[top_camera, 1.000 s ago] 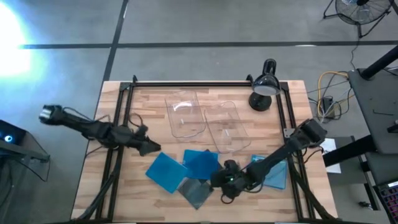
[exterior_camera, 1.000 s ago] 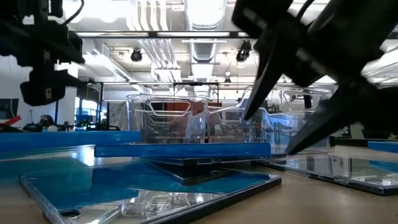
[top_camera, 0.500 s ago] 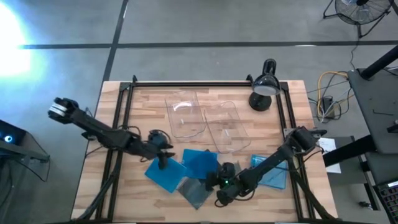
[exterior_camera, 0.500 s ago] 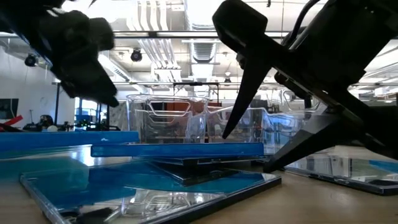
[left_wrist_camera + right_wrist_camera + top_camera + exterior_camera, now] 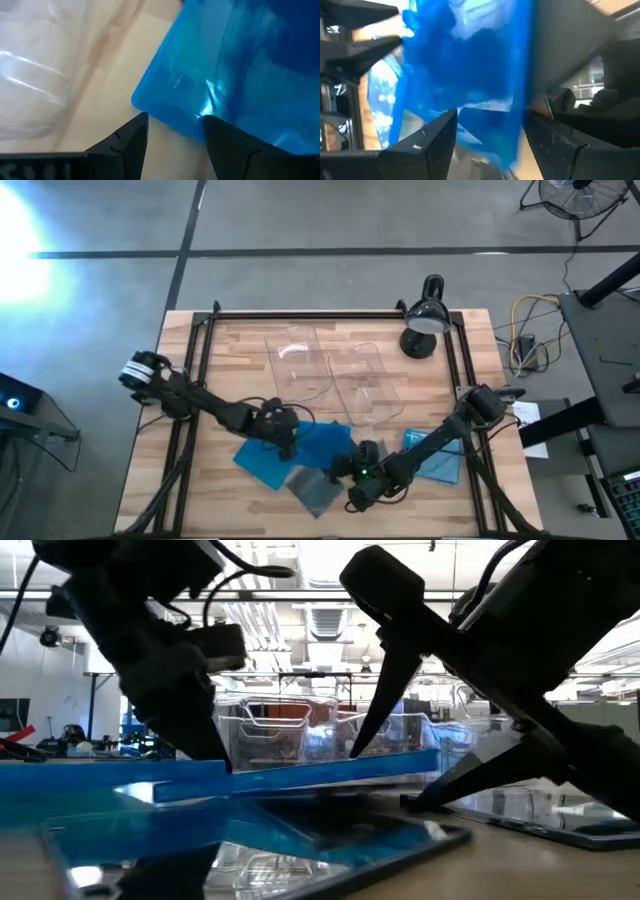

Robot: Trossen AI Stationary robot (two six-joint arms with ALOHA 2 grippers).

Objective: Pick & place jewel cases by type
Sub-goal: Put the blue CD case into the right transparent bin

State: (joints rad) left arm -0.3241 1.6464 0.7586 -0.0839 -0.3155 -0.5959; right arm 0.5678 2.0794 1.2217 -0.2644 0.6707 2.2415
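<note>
Your worktop (image 5: 240,340) is a pale wood slab with a dark frame. The left arm (image 5: 200,398) reaches from its left edge diagonally toward the middle, stretched low, and its end effector (image 5: 285,435) sits at the near edge of the topmost blue jewel case (image 5: 322,442). In the left wrist view your two dark fingers (image 5: 125,142) stand apart with that blue case's corner (image 5: 170,100) between and just ahead of them, not clamped. The right arm (image 5: 450,430) comes in from the right edge, folded low and angled toward the centre, with its end effector (image 5: 358,472) at the right side of the pile. Its fingers (image 5: 432,140) are spread wide either side of a blue case edge (image 5: 470,65) in the right wrist view; whether they press on it you cannot tell. In the low view the top blue case (image 5: 300,775) lies tilted across the stack, raised on the right. Two clear trays (image 5: 335,375) sit side by side behind the pile, mid-worktop. The jewel cases lie overlapped at the front centre: another blue case (image 5: 262,458) at the left, a dark grey case (image 5: 315,490) at the front, and a blue case (image 5: 440,460) apart under the right arm. A black desk lamp (image 5: 428,315) stands at the far right corner. You have no legible label or writing on anything.
</note>
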